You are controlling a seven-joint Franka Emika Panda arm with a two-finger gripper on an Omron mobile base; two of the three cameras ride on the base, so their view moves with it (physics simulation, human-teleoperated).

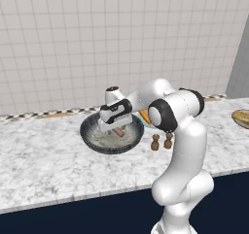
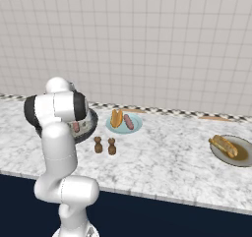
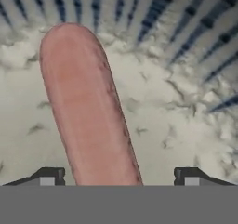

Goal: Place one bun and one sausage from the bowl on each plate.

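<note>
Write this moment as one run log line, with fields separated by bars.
stage: reaching for pink sausage | gripper: low in large dark-rimmed grey bowl, fingertips either side of sausage | pale blue plate: bun, sausage | brownish-rimmed plate: bun

No legible text, labels, brands or numbers anywhere.

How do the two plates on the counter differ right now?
The pale blue plate sits near the bowl and the shakers; the brownish-rimmed plate lies far off to the right. The blue one holds a bun and a sausage; the brownish one shows a bun, no sausage. Both are small, round and shallow.
</note>
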